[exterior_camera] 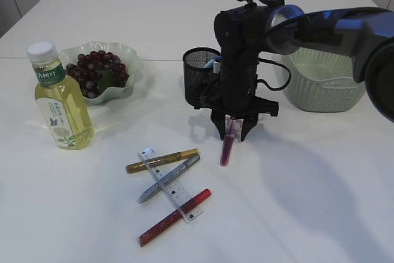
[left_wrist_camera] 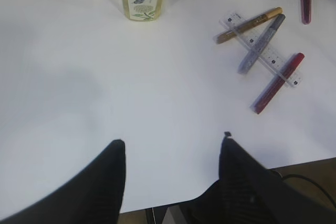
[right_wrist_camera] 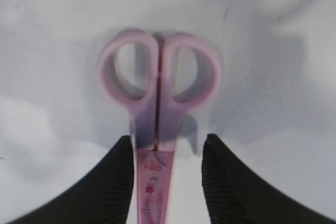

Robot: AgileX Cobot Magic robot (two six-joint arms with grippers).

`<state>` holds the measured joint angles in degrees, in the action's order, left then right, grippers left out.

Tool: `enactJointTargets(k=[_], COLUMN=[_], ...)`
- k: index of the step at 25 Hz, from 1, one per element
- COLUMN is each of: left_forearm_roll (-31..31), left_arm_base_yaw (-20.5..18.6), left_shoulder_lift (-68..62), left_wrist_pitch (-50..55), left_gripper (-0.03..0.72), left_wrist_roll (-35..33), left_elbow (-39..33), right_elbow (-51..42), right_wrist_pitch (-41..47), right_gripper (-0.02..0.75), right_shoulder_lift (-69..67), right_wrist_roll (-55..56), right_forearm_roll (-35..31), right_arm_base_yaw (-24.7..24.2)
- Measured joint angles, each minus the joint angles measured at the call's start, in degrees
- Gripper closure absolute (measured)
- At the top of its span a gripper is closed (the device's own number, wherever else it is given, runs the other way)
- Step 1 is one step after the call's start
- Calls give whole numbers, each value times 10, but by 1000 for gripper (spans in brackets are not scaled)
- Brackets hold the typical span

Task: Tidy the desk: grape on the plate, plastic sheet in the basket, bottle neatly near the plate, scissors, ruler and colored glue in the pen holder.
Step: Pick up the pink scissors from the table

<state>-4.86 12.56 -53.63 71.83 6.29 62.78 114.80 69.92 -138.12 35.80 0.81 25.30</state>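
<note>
**Scissors straddled, pen holder just behind**

The white table (exterior_camera: 320, 201) is the whole field. On my far right sits the green basket (exterior_camera: 320, 84); at far left the plate (exterior_camera: 126, 66) already carries the grape (exterior_camera: 97, 72), with the bottle (exterior_camera: 58, 100) standing just in front of it. Near the middle stands the black mesh pen holder (exterior_camera: 200, 75).

My right gripper (exterior_camera: 236, 129) hangs directly over the scissors (right_wrist_camera: 157, 93), pointing down, jaws spread either side of the sheathed blade. From my wrist the pads do not clearly press the plastic, so I judge them as straddling, not yet pinching. The scissors' long axis runs straight away from that hand, handles at the far end, blade tip sticking out on the near side. The holder is just behind and to the left, so once lifted they go up and back.

My left gripper (left_wrist_camera: 173, 150) is open, holding nothing, high over bare table. Ahead to its right lies the ruler (left_wrist_camera: 262, 51), crossed by three glue pens (left_wrist_camera: 260, 43).
</note>
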Motion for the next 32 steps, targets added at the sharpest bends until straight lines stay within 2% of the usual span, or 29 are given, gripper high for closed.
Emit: enactJointTargets(k=[32], left_forearm_roll=[8], left_arm_base_yaw=[0], left_shoulder_lift=[0], left_wrist_pitch=[0], left_gripper=[273], left_wrist_roll=[0], left_elbow=[0], right_elbow=[2], right_wrist_pitch=[0], right_gripper=[388], right_shoulder_lift=[-14], right_wrist_roll=[1], right_forearm_roll=[-36], right_arm_base_yaw=[0])
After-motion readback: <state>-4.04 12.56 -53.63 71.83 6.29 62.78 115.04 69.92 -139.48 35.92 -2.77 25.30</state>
